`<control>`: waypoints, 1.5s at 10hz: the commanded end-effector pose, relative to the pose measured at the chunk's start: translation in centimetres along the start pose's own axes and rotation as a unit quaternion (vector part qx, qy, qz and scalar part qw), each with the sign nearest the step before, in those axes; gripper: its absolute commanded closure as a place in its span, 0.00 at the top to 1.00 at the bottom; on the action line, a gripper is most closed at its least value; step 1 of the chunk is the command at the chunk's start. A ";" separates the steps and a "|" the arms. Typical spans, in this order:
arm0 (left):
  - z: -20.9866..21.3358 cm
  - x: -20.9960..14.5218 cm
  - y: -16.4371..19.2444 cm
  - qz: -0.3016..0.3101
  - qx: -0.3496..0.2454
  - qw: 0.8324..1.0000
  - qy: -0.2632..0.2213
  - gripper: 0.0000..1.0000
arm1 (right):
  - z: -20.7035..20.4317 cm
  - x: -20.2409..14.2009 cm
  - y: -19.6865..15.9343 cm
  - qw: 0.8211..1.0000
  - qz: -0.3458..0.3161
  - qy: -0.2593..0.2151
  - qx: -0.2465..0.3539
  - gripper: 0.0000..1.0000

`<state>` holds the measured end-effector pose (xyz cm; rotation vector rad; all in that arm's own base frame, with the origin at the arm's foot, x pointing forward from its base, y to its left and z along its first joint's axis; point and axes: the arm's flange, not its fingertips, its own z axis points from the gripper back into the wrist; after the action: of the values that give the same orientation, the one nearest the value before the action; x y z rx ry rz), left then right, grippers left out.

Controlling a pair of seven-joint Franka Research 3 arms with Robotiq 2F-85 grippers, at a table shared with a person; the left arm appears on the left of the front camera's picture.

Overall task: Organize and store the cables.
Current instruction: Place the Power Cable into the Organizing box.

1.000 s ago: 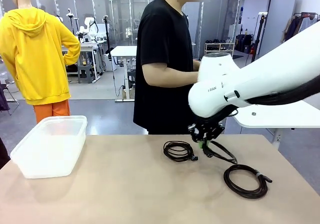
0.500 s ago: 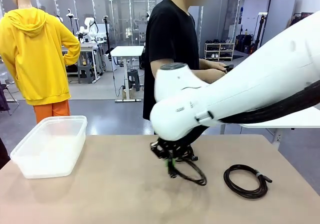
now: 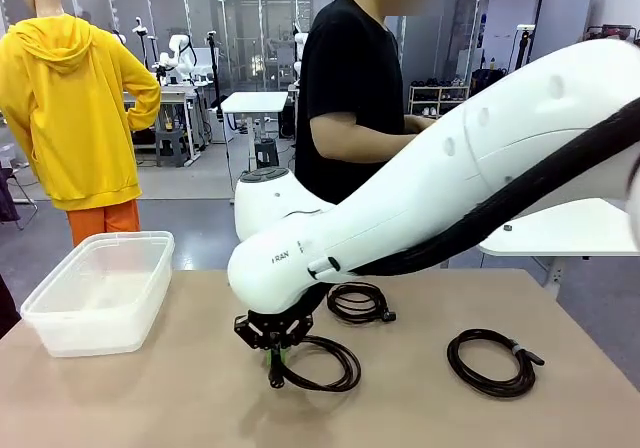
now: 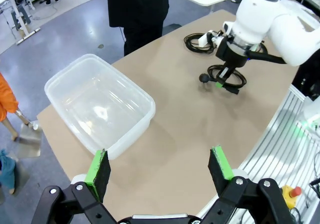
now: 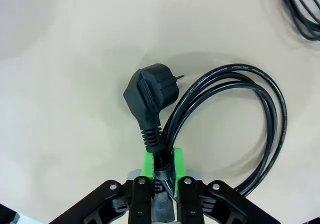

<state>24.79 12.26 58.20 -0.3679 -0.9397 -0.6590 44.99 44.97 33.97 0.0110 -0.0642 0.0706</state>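
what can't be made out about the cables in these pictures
Left wrist view: far coil partly hidden behind the right arm.
Right wrist view: neighbouring coil cut off by the top right corner.
Right wrist view: held cable's other end hidden under the right gripper.

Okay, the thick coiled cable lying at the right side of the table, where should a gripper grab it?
Probably at the pale band by its plug end, coming straight down: the coil lies flat and the loops are bundled there.

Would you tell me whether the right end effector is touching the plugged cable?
Touching: in the right wrist view, the right end effector clamps the cable just below its plug.
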 end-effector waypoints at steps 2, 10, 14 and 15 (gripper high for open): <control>0.0 0.0 0.0 -0.005 -0.007 1.000 -0.006 1.00 | -0.6 1.0 0.5 0.999 -0.038 0.020 -0.002 0.19; -1.1 2.5 -2.1 0.026 -0.006 1.000 0.012 1.00 | 3.8 1.0 -5.9 0.997 -0.042 -0.011 0.060 1.00; -5.6 7.0 -10.2 0.090 -0.038 0.992 0.078 1.00 | 10.3 -3.4 -20.5 0.980 0.083 -0.060 0.170 1.00; -7.9 7.8 -12.1 0.101 -0.036 0.988 0.107 1.00 | 11.2 -4.8 -24.5 0.970 0.106 -0.089 0.198 1.00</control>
<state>24.41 -2.12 60.44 -0.4286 -0.7346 -0.5624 43.49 24.93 44.97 0.3070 -0.2228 0.1785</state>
